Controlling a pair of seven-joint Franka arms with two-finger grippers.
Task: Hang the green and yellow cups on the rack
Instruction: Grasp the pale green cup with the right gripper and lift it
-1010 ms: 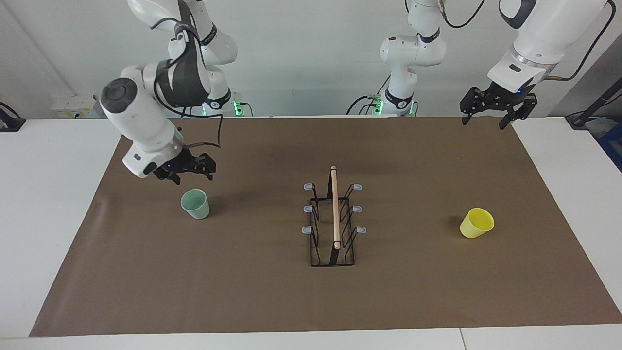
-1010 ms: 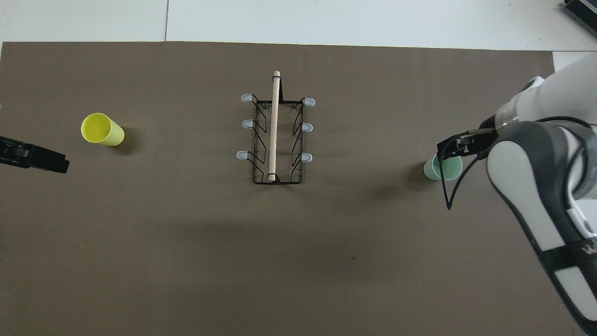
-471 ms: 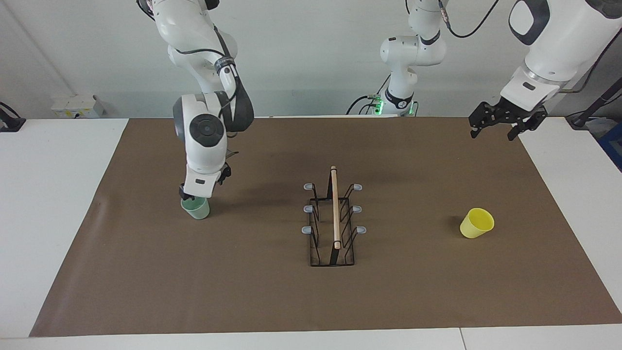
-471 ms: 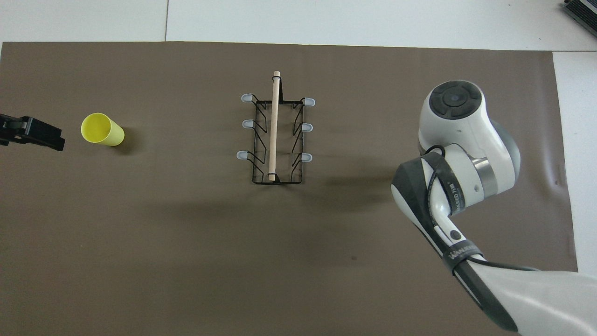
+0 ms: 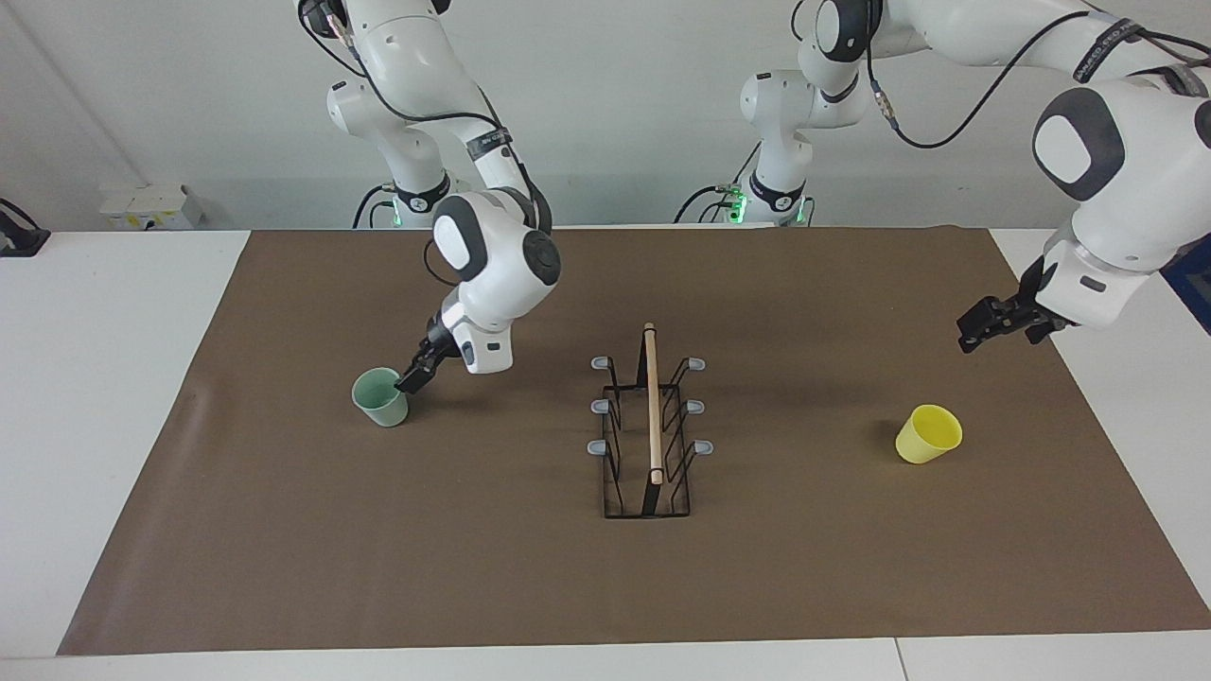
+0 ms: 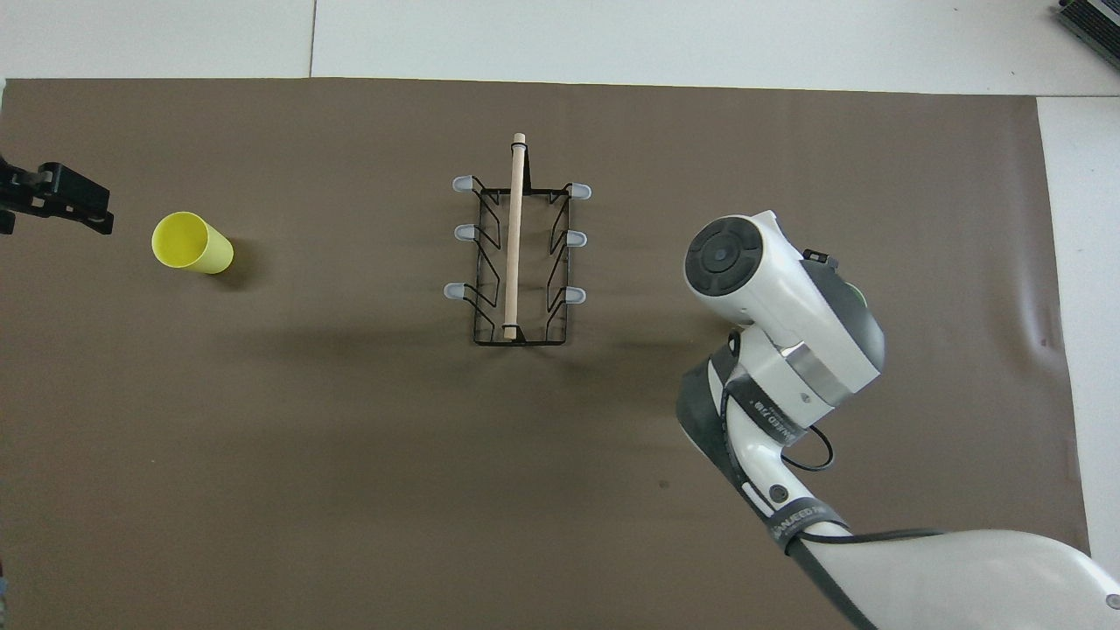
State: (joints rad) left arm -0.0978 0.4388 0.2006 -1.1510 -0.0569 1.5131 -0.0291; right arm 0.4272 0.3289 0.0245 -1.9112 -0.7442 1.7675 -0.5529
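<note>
The pale mint-green tapered plastic cup [image 5: 380,397] stands upright, mouth up, on the brown mat [image 5: 530,586] toward the right arm's end of the table, and the bright yellow tapered plastic cup [image 5: 928,434] stands upright toward the left arm's end; between them, mid-mat, sits the black wire rack with a light wooden rod handle and grey-tipped pegs [image 5: 650,426], all six pegs bare. Both cups look light, thin-walled and smooth, so I judge that they would slide or tip at a sideways nudge and flex a little under a hard squeeze; with no handle, the sensible hold is across the rim, one finger inside the mouth and one outside, which also leaves the open end free to go over a peg. The right gripper [image 5: 414,376] comes down slantwise from a bent wrist, its tip at the green cup's rim on the side toward the rack; its fingers appear spread, though whether one already touches the wall is hard to tell (from overhead the forearm hides cup and fingers alike). The left gripper [image 5: 991,324] hangs in the air with fingers apart over the mat's edge at the left arm's end, well apart from the yellow cup, held high and pointing almost straight down.
</note>
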